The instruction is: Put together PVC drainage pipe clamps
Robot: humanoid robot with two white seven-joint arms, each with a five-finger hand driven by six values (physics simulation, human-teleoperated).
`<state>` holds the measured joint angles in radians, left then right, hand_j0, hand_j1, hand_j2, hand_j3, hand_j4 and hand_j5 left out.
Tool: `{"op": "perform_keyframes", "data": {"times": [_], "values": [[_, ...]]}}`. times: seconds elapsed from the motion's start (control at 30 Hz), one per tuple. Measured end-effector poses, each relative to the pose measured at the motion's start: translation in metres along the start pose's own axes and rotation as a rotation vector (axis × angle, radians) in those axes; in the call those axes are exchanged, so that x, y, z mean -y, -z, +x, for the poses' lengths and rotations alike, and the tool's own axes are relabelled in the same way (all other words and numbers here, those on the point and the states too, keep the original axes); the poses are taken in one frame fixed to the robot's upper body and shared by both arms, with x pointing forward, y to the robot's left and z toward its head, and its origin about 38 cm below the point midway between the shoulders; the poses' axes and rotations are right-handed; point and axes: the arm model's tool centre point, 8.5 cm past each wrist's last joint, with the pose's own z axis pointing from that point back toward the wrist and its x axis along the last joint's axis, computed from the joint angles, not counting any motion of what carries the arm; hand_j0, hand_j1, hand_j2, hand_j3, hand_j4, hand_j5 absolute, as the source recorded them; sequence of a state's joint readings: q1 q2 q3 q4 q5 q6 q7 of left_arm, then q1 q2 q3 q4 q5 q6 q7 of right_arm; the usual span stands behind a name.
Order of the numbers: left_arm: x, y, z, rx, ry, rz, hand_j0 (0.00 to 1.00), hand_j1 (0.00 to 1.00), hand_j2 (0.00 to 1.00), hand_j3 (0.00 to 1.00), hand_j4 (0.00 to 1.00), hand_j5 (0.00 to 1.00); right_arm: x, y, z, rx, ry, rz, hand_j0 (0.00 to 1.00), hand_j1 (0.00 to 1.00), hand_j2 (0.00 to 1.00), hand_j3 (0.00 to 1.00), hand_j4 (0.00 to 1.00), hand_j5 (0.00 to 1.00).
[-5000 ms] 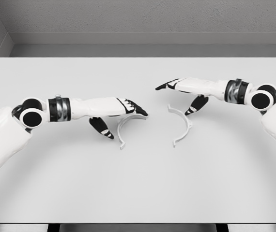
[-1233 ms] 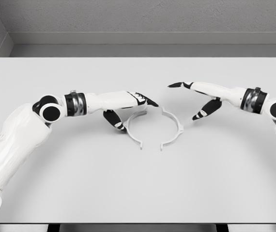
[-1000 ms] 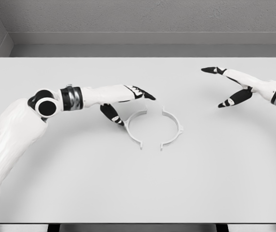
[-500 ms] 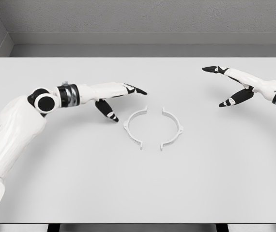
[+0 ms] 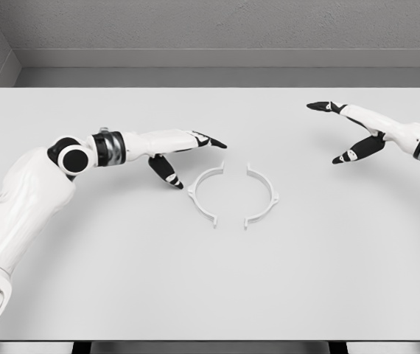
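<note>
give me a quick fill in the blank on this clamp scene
1. The two clamp halves lie on the ____.
2. Their open sides face ____ other.
3. The left hand holds ____.
4. The hand farther from the halves is the ____ hand.

Missing words: table; each; nothing; right

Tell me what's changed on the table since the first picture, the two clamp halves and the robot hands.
Both clamp halves were pushed toward each other: the left half and right half now face each other as a nearly closed ring, with small gaps at both ends. The left robot hand drew back up, clear of its half; the right robot hand pulled away to the right. Both hands are open, and the table is unchanged.
</note>
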<state>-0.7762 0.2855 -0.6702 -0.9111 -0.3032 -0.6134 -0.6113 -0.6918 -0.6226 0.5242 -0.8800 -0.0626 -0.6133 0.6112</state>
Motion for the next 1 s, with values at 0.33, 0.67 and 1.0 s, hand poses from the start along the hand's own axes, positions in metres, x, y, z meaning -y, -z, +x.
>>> {"op": "perform_keyframes", "data": {"times": [0.33,0.67,1.0], "values": [[0.004,0.011,0.008,0.021,0.007,-0.015,1.0,1.0,1.0,1.0,1.0,1.0,0.0,0.0,0.001,0.003,-0.001,0.001,1.0,1.0,1.0,1.0,1.0,1.0],[-0.003,0.008,0.007,0.019,0.012,-0.006,1.0,1.0,1.0,1.0,1.0,1.0,0.0,0.0,0.001,0.003,-0.002,0.001,1.0,1.0,1.0,1.0,1.0,1.0],[-0.004,0.01,0.017,0.05,0.03,0.001,1.0,1.0,1.0,1.0,1.0,1.0,0.002,0.001,0.004,0.01,-0.009,0.001,1.0,1.0,1.0,1.0,1.0,1.0]]}}
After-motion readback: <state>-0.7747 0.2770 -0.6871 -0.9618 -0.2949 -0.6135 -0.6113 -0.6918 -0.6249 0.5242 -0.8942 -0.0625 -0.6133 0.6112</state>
